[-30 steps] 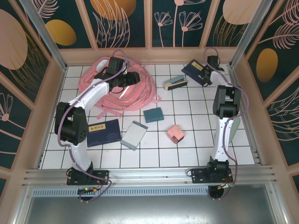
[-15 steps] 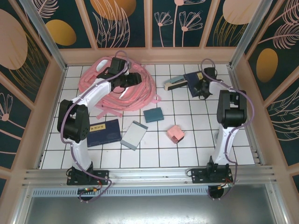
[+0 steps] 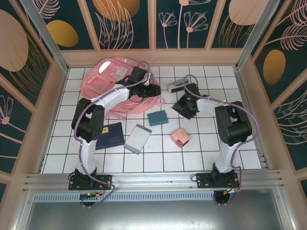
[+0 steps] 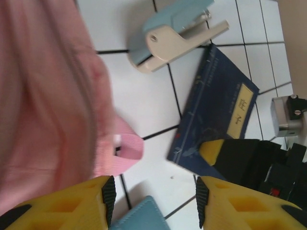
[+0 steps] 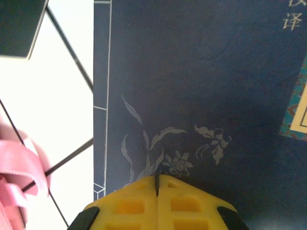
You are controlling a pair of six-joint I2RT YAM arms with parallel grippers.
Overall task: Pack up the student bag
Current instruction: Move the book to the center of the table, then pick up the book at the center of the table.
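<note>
— Where is the student bag (image 3: 108,79)?
— In the far-left corner of the bench (image 3: 201,143). It is one soft pink heap with trailing straps, and the left gripper (image 3: 152,91) hangs half open at its right side.
— What else is there?
— Two books: the right gripper (image 3: 188,98) is shut on top of one navy book (image 3: 183,108), and the other navy book (image 3: 111,135) lies flat. One stapler (image 3: 176,85) and one pink box (image 3: 180,137).

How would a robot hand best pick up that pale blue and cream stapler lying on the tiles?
Probably from above, closing across the narrow body of the pale blue and cream stapler near its hinged end. It lies long and slim, with bare tile either side there; the dark blue book crowds its open tip.
</note>
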